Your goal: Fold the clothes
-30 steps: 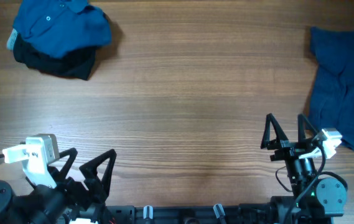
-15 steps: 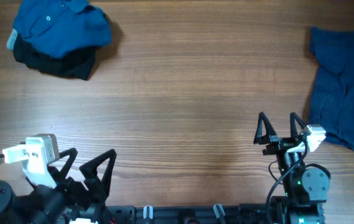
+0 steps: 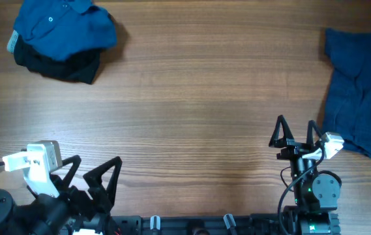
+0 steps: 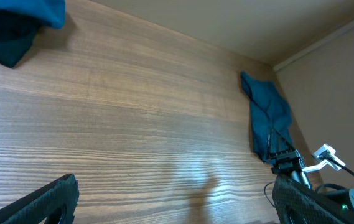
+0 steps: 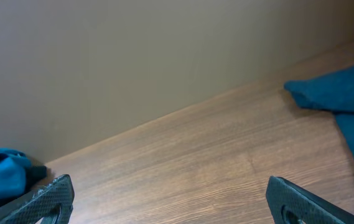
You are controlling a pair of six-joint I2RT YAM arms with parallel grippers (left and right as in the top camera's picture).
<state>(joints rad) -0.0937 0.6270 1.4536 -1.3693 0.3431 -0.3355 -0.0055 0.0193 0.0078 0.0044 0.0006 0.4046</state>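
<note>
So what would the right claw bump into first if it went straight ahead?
Probably nothing soon: the right claw points over bare table, the dark-blue garment lying off to its right.

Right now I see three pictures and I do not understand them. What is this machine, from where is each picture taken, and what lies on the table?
This is a robot with two arms at a wooden table. One picture looks down from above; the arms sit at its bottom edge. The left gripper and the right gripper are two-finger claws; both stand open and hold nothing. The other two pictures come from a camera on each wrist, so dark fingers show in their lower corners. At the table's left, a blue polo shirt lies on a black garment. At the right edge lies a darker blue garment, wrinkled.
</note>
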